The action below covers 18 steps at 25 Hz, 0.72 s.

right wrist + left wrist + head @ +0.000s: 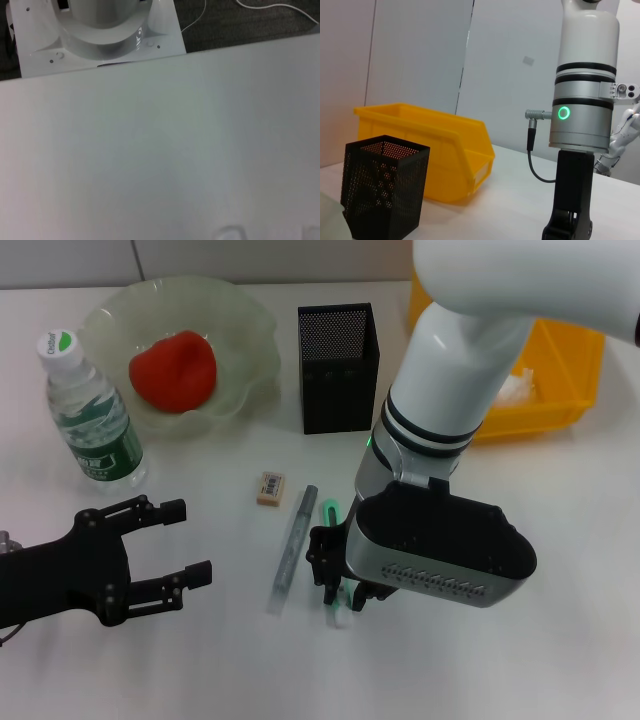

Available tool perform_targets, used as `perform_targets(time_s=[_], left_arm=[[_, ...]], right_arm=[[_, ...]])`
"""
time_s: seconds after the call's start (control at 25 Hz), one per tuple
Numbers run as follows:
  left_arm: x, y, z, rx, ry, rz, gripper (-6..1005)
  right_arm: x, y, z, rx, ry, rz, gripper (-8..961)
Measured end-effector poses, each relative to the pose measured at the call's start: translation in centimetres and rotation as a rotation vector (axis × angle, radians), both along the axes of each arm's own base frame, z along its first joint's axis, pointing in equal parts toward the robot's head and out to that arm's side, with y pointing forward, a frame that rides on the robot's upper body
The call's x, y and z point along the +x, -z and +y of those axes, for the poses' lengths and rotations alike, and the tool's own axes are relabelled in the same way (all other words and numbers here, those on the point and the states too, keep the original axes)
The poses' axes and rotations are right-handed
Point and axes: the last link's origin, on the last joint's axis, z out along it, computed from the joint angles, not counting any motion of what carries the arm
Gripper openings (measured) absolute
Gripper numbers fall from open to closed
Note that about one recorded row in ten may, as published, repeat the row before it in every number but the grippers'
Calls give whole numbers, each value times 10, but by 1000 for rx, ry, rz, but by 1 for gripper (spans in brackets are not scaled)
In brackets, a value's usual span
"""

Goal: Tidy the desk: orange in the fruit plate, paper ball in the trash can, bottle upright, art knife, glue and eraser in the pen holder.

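The orange (pixel 172 370) lies in the pale green fruit plate (pixel 250 330) at the back left. Beside the plate the bottle (pixel 90 410) stands upright. The black mesh pen holder (pixel 338 365) (pixel 385 187) is at the back centre. The yellow trash can (pixel 560 370) (pixel 430 145) holds the paper ball (pixel 515 388). The eraser (pixel 271 487), grey art knife (pixel 292 545) and green-and-white glue (pixel 331 512) lie on the table. My right gripper (pixel 340 575) (pixel 568 227) is down over the glue, closed on it near its white end. My left gripper (pixel 195 540) hovers open at the front left, holding nothing.
The right wrist view shows only bare white table (pixel 160 165) and the robot's base (pixel 100 25) beyond its edge. The right arm's forearm (pixel 450 390) reaches over the table and hides part of the trash can.
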Motion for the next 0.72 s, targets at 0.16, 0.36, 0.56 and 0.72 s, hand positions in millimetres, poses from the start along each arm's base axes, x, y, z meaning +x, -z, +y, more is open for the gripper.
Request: perform_targets(time_s=[0.16,0.36,0.56,0.72], left_arm=[[0,0,0,0,-2,0,812],[0,1,-1,0,-2,0,812],[1,1,0,-1,2,0,812],[2,1,1,-4,7,1,812]], right_arm=[[0,0,0,-2,1,0,246],[1,1,0,-6,-5,-7,244],[1,1,0,-6,-3,-13,243],[2,2,0,-2,-10,-12,242]])
